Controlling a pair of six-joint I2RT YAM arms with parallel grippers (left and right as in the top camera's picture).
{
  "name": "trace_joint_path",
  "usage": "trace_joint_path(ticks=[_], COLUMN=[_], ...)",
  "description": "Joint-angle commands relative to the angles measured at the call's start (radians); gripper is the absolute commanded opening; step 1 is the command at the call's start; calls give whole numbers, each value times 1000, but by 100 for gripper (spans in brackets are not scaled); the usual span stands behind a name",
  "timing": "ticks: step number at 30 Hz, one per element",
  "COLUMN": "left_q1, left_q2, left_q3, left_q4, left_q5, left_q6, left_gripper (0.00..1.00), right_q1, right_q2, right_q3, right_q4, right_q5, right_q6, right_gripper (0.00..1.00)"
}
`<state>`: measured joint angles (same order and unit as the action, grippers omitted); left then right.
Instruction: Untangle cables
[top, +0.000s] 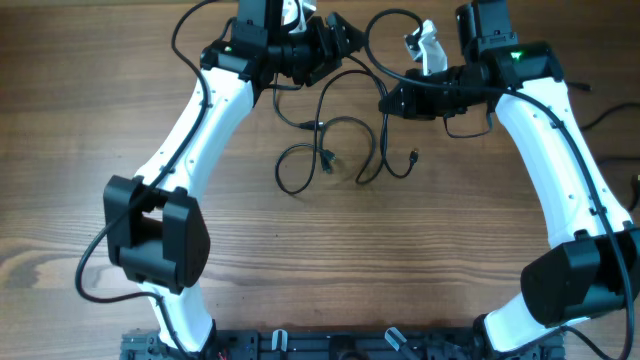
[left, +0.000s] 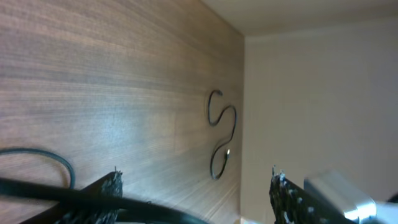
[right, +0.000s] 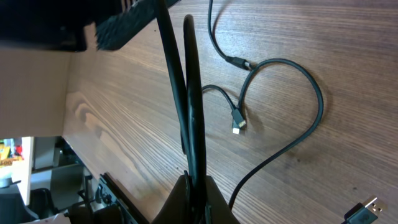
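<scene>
Left gripper (left: 196, 186) released, right gripper (right: 193, 182) clamped on cables (right: 193, 93).
Your left fingers (left: 111, 186) stand wide apart with nothing pinched; a black strand runs past one, contact unclear. Your right jaws grip two strands that rise straight from the tips. The other cables lie in loose loops on the table (top: 300, 250), between and just in front of both grippers.

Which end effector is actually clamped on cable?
The right end effector: its fingers are pinched shut on two strands of the thin black flexible cables. The left end effector has its fingers wide apart, closed on nothing.
</scene>
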<state>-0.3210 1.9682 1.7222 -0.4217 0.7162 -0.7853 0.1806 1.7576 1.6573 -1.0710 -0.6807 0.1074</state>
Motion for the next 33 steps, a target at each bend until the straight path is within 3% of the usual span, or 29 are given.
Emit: trace_joint_path(ticks=[1,6,8,9,10,13,16,18,21,24,26,28,30,33], left_q1=[-13,-53,-68,-70,-71,-67,-67,-68,-68,-68,-63,-42,-2,52], left_q2=[30,38,40,40,40,29,-28,-107,-229,-268,-280,-280,-282,-307], left_q3=[10,10,10,10,10,10,10,10,10,10,10,10,10,10], left_q4=[33,35,37,34,33,27,-14,-115,-338,-401,-406,-398,-362,-288], left_q5=[-37,-209,-259,-280,-288,-273,-204,-200,-182,-156,-156,-153,-63,190], left_q6=[-64,-65,-52,-53,-52,38,187,282,355,360,351,306,314,391], left_gripper=[73,49,19,8,4,4,4,4,4,4,4,4,4,4], right_q1=[0,0,0,-1,-1,-1,-1,-1,-1,0,0,0,0,0], right_q2=[-27,-27,-27,-27,-27,-27,-27,-27,-27,-26,-20,4,39,61], right_q3=[3,3,3,3,3,3,3,3,3,3,3,3,3,3], right_q4=[3,3,3,3,3,3,3,4,13,15,31,50,67,60], right_q5=[-32,-32,-32,-32,-32,0,126,206,209,135,19,-97,-153,-160], right_q6=[-2,-3,-2,-2,-2,1,39,67,76,74,75,47,23,20], right_gripper=[4,4,4,4,4,5,23,35,40,50,66,74,77,78])
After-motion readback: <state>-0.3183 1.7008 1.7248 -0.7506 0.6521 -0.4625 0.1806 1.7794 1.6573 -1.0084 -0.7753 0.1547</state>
